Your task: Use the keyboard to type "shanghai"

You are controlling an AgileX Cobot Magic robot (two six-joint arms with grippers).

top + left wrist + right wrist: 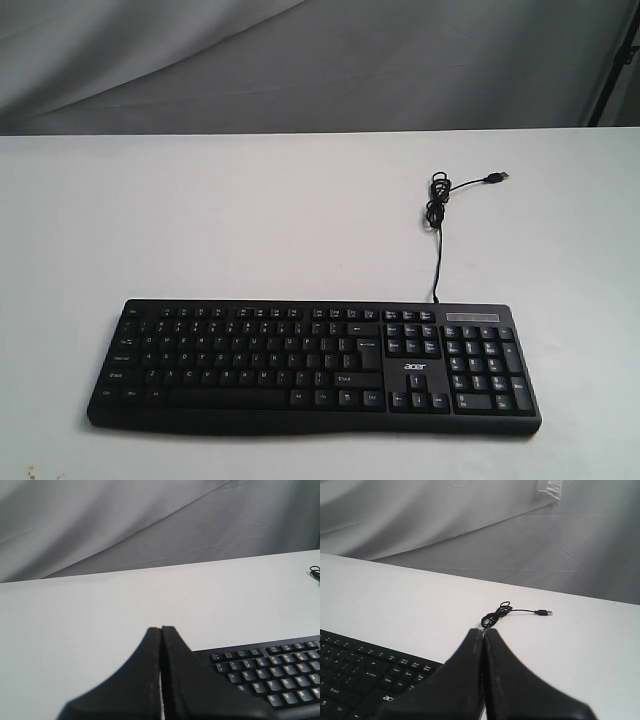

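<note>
keyboard (315, 365) sits flat on the white table (200, 220), toward the near edge in the exterior view, long axis running left-right across it, letter block on the left and middle, number pad at the right end. Neither arm shows in the exterior view, so both look held back and above, nothing touching the keys. left fingers (151, 645): pressed together tip to tip, holding nothing; the left wrist view has the keyboard's upper-left corner and first letter rows just beside and beyond the tips. right fingers (472, 645): same, closed and empty; the right wrist view has the enter/arrow block and the logo below and to one side of the tips. My read: typing not started, first letter "s" sits in the left part of the letter block, so the left arm is the nearer one; closed tips work as a single poker. Room: bare table behind and left of the keyboard, open approach from above. Only clutter is the cable (437, 215), leaving the back edge near the number pad, coiled, ending in a loose USB plug (497, 178), on the right arm's side but well clear of the keys.
</note>
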